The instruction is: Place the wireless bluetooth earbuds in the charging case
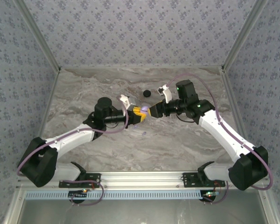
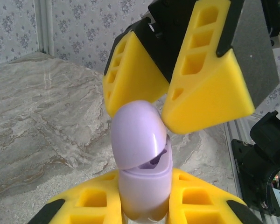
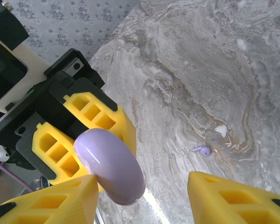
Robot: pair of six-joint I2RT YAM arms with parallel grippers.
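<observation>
Case (image 2: 136, 140) ajar; right wrist adds earbud (image 3: 201, 150), probably

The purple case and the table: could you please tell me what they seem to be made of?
Case: probably glossy moulded plastic, given the sharp highlights on its lid. Table: marble-look grey veining; real stone or laminate, I cannot tell.

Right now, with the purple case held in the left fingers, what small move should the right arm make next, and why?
Probably tip the lid further back with the right fingers: the purple case, gripped by the left fingers, is only ajar, and a purple earbud lies on the table.
</observation>
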